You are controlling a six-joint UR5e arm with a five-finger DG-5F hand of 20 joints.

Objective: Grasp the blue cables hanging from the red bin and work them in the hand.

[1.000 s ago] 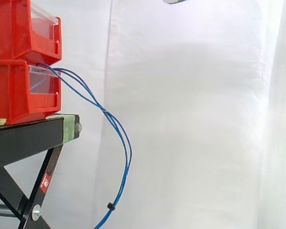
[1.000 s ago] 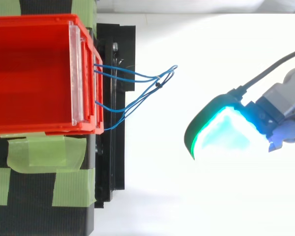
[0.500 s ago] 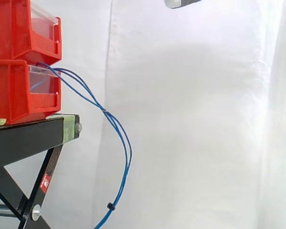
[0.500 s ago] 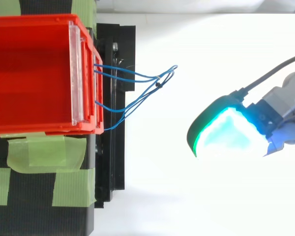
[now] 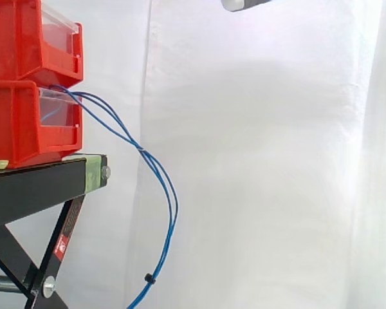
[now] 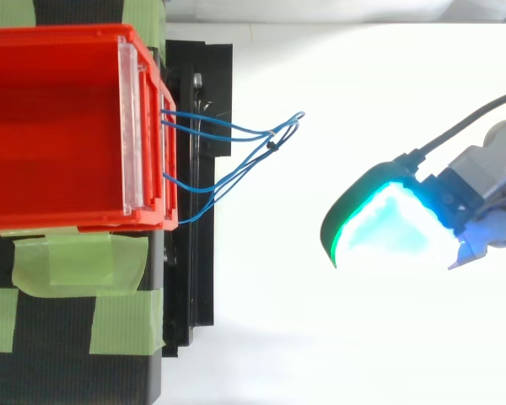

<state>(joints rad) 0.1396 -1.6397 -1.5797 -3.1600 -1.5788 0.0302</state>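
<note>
Thin blue cables (image 5: 170, 199) come out of the lower red bin (image 5: 19, 122) and hang in a long curve past the stand's edge, with a small black tie near their bottom. From above, the cables (image 6: 236, 131) loop out to the right of the red bin (image 6: 59, 126). My hand (image 6: 481, 202) is well to the right of the cables and apart from them, with a cyan-green glow toward the bin. In the side view a grey bit of the hand (image 5: 244, 3) shows at the top edge, high above the cables.
A second red bin (image 5: 32, 38) is stacked on the lower one. Both stand on a black stand (image 5: 38, 183) with green tape (image 6: 76, 261) on it. A white curtain (image 5: 276, 161) hangs behind.
The hand has shifted only slightly, and a little more of it shows at the top of the side view. The cables hang still.
</note>
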